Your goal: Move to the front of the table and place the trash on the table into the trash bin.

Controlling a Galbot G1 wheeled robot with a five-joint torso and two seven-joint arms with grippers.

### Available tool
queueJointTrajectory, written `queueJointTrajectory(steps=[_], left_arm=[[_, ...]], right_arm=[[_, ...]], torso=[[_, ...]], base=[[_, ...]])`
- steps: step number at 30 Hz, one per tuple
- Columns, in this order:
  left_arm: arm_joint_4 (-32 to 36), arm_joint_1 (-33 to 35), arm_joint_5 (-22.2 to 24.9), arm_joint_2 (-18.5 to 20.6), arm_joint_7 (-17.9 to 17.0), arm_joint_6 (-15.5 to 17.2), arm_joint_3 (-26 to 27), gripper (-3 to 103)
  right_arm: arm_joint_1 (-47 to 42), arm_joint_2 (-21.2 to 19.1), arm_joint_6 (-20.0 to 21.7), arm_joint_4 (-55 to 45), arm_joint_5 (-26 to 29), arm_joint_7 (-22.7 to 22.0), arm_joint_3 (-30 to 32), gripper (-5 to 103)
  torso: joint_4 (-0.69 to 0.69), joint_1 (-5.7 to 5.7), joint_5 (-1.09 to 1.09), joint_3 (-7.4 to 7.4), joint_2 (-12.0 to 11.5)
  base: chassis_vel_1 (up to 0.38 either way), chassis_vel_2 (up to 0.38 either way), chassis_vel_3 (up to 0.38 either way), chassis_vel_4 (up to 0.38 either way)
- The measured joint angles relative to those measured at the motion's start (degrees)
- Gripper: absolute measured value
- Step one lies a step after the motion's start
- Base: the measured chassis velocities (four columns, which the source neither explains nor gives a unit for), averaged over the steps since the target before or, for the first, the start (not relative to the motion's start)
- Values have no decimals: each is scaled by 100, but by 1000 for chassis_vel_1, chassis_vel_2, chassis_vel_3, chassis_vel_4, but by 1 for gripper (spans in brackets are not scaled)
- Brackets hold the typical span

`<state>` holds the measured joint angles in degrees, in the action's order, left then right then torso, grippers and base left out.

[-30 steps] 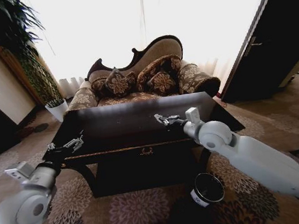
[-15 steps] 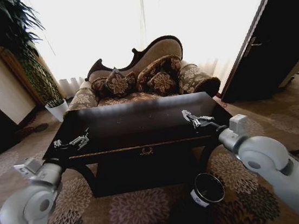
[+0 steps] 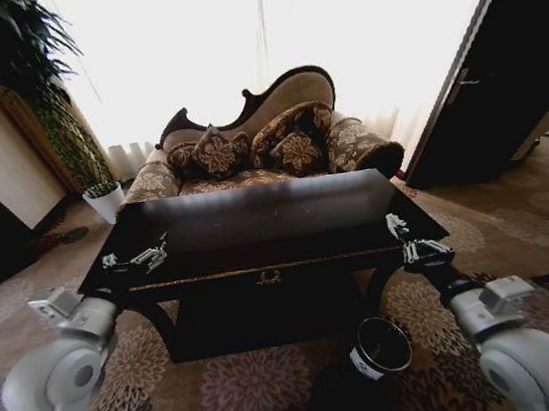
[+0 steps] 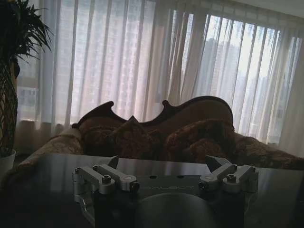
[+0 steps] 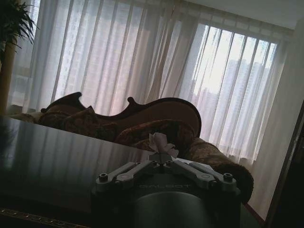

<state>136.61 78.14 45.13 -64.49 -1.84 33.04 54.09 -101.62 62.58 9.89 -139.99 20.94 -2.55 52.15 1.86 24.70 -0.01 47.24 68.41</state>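
Comparing head view against a second ago: what moved?
> Right arm. It was stretched over the middle of the table (image 3: pixel 257 226); now it has swung back and outward, and the right gripper (image 3: pixel 411 241) sits at the table's front right corner.

Claw state on the right?
> Fingers pinched together on a white paper wad (image 5: pixel 161 142). In the right wrist view the right gripper (image 5: pixel 162 160) has both fingers angling in to meet right under it. The wad (image 3: pixel 395 223) also shows as a white fleck at the tip in the head view.

Arm pose?
> Elbow low at the lower right, forearm rising up and left toward the corner.

Bin?
> The trash bin (image 3: pixel 382 345) is upright on the carpet (image 3: pixel 267 387) in front of the table, below and left of the held wad. Well apart from it.

Left side?
> Barely shifted. The left gripper (image 3: pixel 141 257) hovers over the table's front left edge, elbow bent low. The wrist view shows the left gripper (image 4: pixel 161 165) with fingers spread apart, nothing between them, facing the sofa (image 4: pixel 156 128).
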Motion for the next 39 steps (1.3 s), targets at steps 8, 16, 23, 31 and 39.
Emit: queueJointTrajectory(steps=[8,16,23,31,39], left_arm=[[72,175,80,69,9,-74,284,100],[-22,162,94,107,10,-95,330,100],[-69,125,61,92,8,-96,252,100],[-78,165,67,113,7,-96,370,100],[30,256,98,110,7,-96,553,100]], right_arm=[[-304,-226,-1486,755,-89,248,-53,0],[-492,-124,-2890,1784,-299,532,-255,0],[1,-70,-4310,3146,-121,1140,-732,0],[532,-98,-4783,4407,-288,1327,-1071,0],[1303,112,-5045,5886,-517,1444,-1488,0]], torso=[[-2,1,0,1,0],[1,1,0,1,0],[0,1,2,1,0],[-1,1,-1,1,0],[-1,1,0,1,0]], base=[[0,0,0,0],[0,0,0,0],[0,0,0,0],[0,0,0,0],[0,0,0,0]])
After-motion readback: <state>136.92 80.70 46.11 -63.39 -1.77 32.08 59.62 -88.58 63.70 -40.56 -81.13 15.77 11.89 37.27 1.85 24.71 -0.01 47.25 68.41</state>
